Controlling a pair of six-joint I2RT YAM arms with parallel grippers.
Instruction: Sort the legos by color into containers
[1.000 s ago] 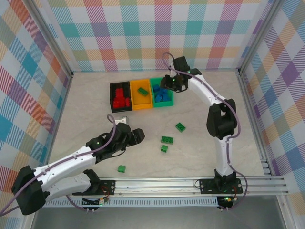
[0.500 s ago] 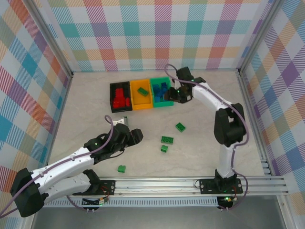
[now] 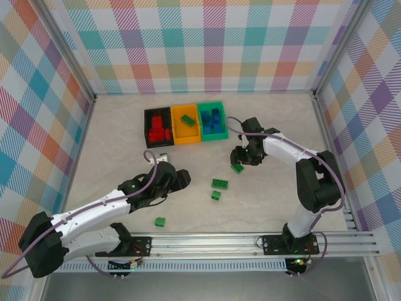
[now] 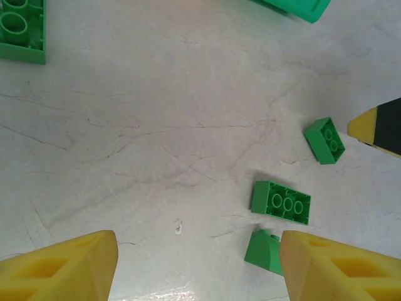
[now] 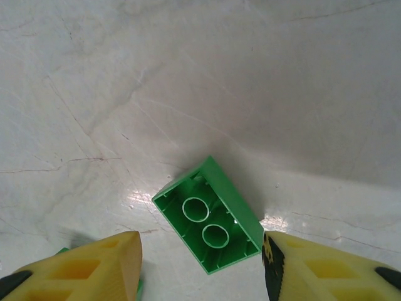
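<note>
Five green legos [image 3: 219, 184] loose — right gripper [image 3: 240, 160] over one

Top cam: high, over the 6 o'clock edge of the table [image 3: 125, 132], looking down on the whole surface. Left wrist: low, down at mid-table. Right wrist: closest, straight down. All three share one upturned green brick [image 3: 237, 167] [image 4: 324, 140] [image 5: 210, 216].

Three bins [image 3: 187, 142] are sitting side by side toward the back of the counter [image 3: 113, 138], bricks [image 3: 158, 133] lying in each, while five loose bricks [image 3: 220, 184] are lying scattered nearer the arms.
</note>
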